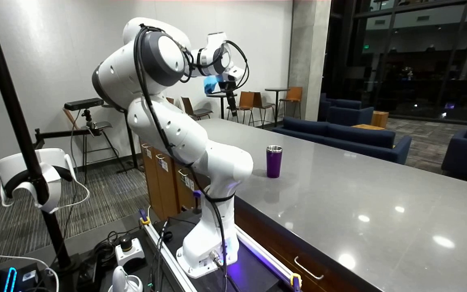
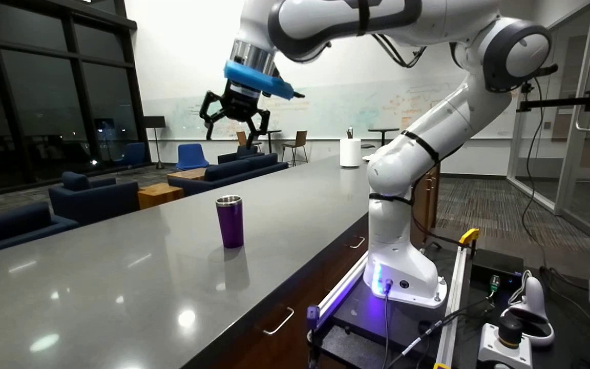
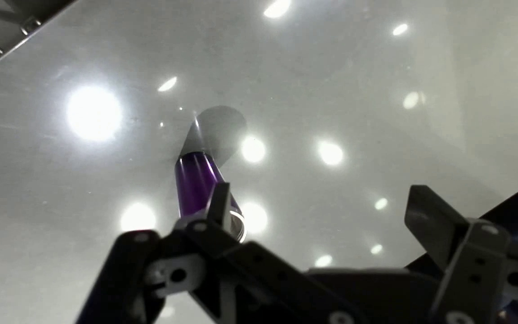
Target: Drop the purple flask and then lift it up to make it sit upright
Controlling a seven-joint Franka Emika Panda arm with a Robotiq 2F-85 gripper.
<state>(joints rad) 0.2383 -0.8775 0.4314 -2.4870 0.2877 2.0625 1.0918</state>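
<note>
Standing upright on counter (image 2: 136, 287): purple flask (image 2: 230, 225); gripper (image 2: 229, 142) (jaws spread) higher, apart.

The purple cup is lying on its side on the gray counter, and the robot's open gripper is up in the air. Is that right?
Not quite: the purple cup isn't on its side. It stands upright on the gray counter, as both exterior views show. The open gripper is indeed up in the air.

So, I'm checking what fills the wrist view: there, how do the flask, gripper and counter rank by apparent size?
1. counter
2. gripper, looming large because it is up close
3. purple flask, partly hidden by the gripper
This ranks looks, not true sizes.
</note>
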